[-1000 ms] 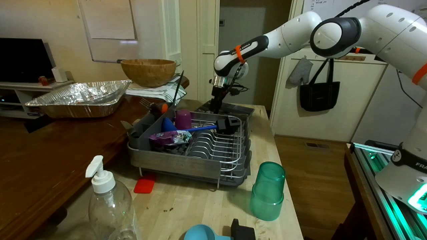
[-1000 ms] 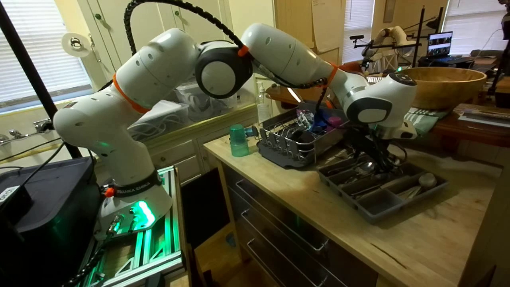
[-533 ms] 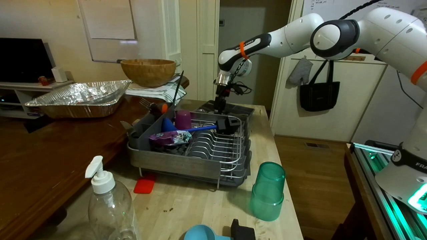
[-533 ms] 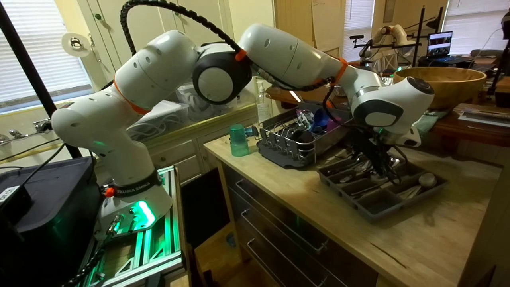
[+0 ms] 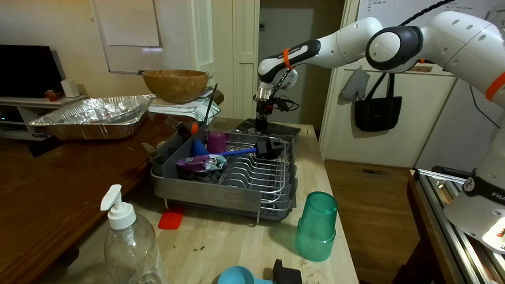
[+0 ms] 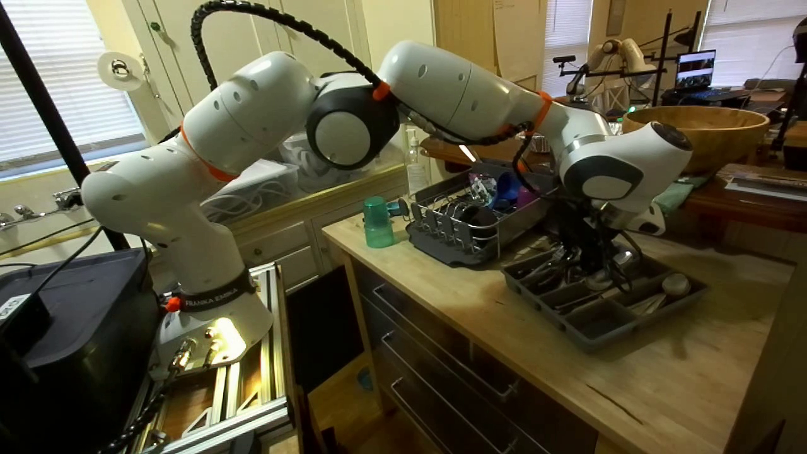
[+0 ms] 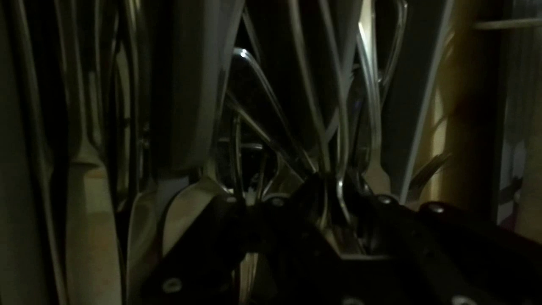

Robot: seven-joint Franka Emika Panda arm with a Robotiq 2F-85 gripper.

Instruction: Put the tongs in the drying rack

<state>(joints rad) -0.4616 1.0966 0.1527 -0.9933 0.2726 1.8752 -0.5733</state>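
In the wrist view the tongs point(image 7: 344, 131) show as two thin pale metal arms that narrow down between my dark fingertips. My gripper point(image 7: 331, 186) is shut on them, low among other cutlery; the picture is dim and the tongs' lower end is hidden behind the fingers. Both exterior views show the gripper point(image 6: 589, 261) reaching down into a grey cutlery tray point(image 6: 586, 343), where the tongs cannot be told apart. The drying rack point(image 5: 221, 197), dark grey with metal wire, stands right beside that tray on the wooden counter.
Inside the rack are a purple cup point(image 5: 216, 142), a blue-handled utensil point(image 5: 240, 151) and a purple packet point(image 5: 201, 163). Green cups point(image 5: 317, 227) stand near the counter edge, with a soap bottle point(image 5: 130, 244) in front. Tray dividers point(image 7: 427, 97) flank the fingers.
My gripper has shifted only slightly over the tray, and its jaws have closed. The light on the arm's base has turned from green to whitish yellow.
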